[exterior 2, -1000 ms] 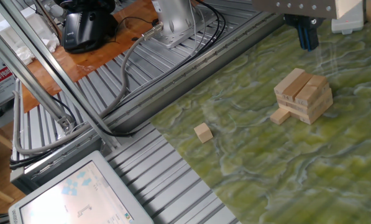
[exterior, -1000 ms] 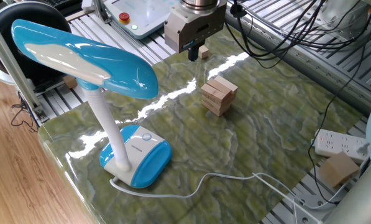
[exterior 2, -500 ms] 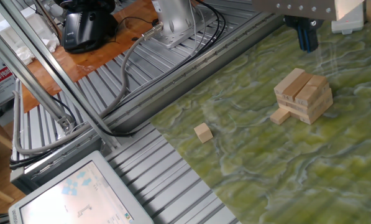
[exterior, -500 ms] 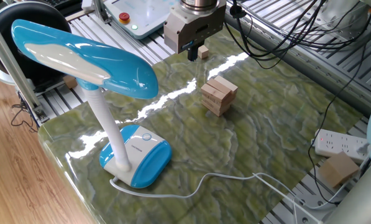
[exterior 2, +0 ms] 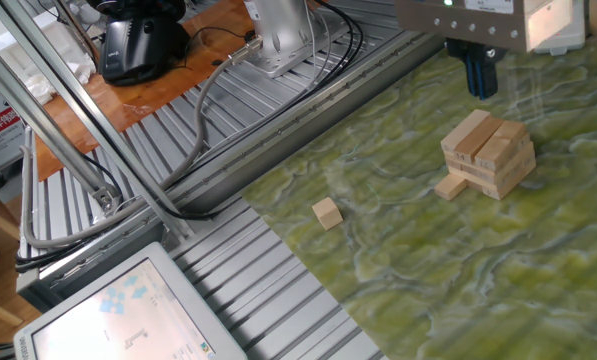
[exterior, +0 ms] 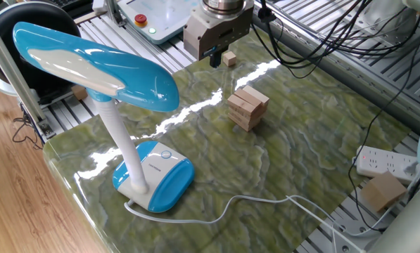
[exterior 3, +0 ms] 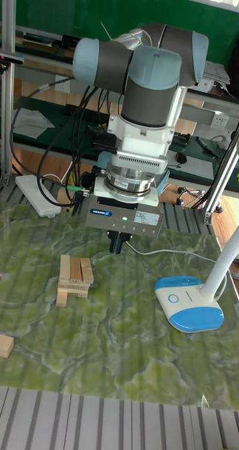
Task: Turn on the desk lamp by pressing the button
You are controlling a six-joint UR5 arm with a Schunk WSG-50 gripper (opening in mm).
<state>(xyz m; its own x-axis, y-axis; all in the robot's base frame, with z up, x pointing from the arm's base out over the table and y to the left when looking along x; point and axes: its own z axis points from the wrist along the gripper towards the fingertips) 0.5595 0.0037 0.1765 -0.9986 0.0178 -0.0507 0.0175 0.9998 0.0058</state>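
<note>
Desk lamp (exterior: 136, 112): stands at one end of the green counter (exterior: 301, 154); button (exterior 3: 173, 297) on its blue base. Claw (exterior: 214, 58): well apart, above the far edge; fingers almost closed. Wooden block stack (exterior: 247, 107): on the side of the claw away from the lamp.

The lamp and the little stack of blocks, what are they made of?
The desk lamp looks like glossy blue-and-white plastic: light glints off its smooth head. The stack of blocks looks like bare, pale wood, dull with no shine, though the grain is too small to see.
</note>
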